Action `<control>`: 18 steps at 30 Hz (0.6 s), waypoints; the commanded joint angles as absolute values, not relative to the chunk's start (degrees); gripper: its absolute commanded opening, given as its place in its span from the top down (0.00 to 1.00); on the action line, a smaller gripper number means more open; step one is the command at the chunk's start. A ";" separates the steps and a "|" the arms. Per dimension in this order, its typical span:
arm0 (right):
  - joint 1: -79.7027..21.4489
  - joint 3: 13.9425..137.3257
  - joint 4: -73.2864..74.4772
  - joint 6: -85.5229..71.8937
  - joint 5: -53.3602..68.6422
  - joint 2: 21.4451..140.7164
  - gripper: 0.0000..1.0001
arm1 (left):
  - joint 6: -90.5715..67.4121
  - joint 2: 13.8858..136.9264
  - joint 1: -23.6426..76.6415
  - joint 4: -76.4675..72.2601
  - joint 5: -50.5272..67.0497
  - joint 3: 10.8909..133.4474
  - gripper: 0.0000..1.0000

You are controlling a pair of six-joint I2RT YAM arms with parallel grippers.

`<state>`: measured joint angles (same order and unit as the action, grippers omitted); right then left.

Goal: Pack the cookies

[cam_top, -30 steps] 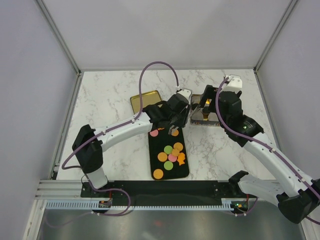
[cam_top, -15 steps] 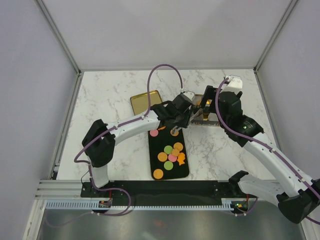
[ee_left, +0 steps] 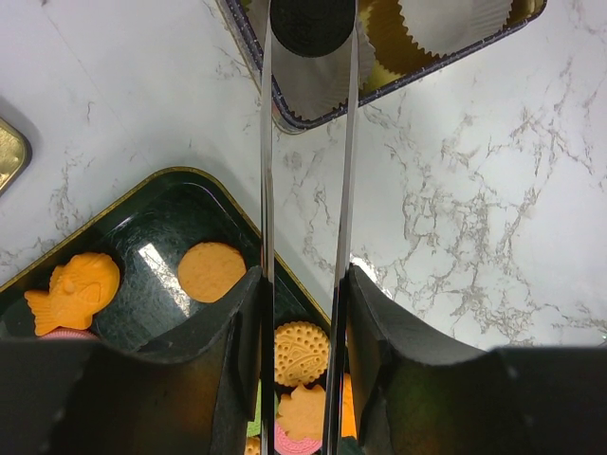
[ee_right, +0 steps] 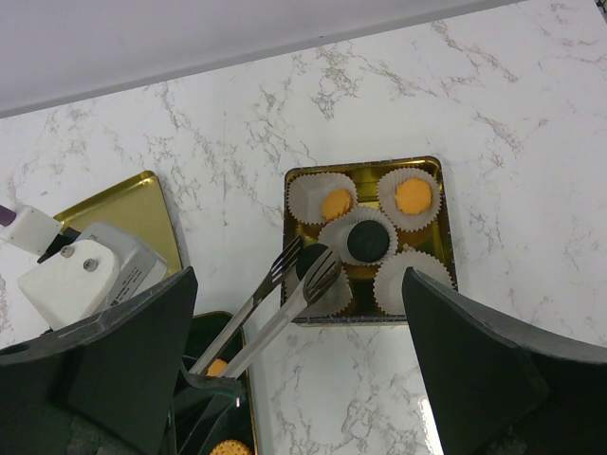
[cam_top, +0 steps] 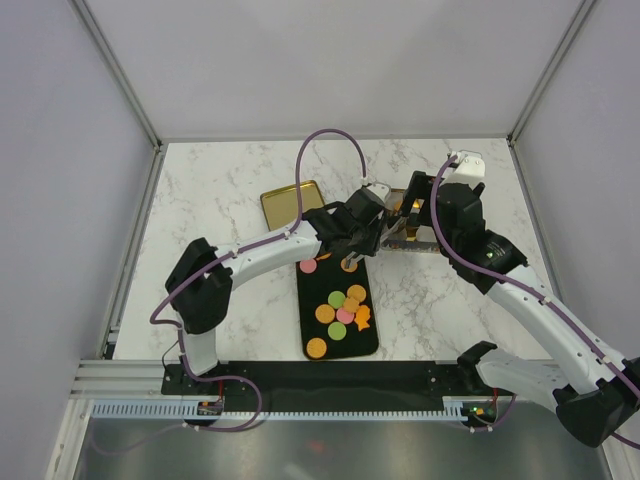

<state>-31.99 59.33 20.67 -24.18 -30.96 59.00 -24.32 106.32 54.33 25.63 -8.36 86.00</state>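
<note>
over tin (ee_right: 364,169), left tool (ee_left: 302,294) clamped on tongs (ee_right: 321,272) pinching dark cookie (ee_left: 313,21); right tool (ee_right: 299,284) jaws apart.

Counts, as I read them from my station. In the tin (ee_right: 364,165) ahead of the left claw (ee_left: 302,322): five cups (ee_right: 414,280), two orange cookies (ee_right: 336,203), two dark cookies (ee_right: 365,239), one of them between the single tongs (ee_right: 275,318). On the tray (cam_top: 345,348) under the claw: roughly ten cookies (cam_top: 325,313), two green (cam_top: 336,298), two pink (cam_top: 308,266). One lid (cam_top: 290,203).

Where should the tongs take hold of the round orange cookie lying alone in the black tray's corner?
Pinch the round orange cookie across its rim, at two opposite edges, coming straight down from above: it lies flat on the black rectangular tray, with nothing visibly touching it.
</note>
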 commanded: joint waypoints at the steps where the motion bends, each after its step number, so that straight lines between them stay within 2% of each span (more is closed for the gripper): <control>1: -31.82 59.85 20.57 -23.99 -31.99 58.10 0.02 | -22.50 104.68 53.96 23.11 -8.53 86.57 0.59; 18: -31.90 59.59 20.48 -23.99 -31.99 58.18 0.02 | -22.76 101.51 54.14 23.38 -8.53 83.32 0.55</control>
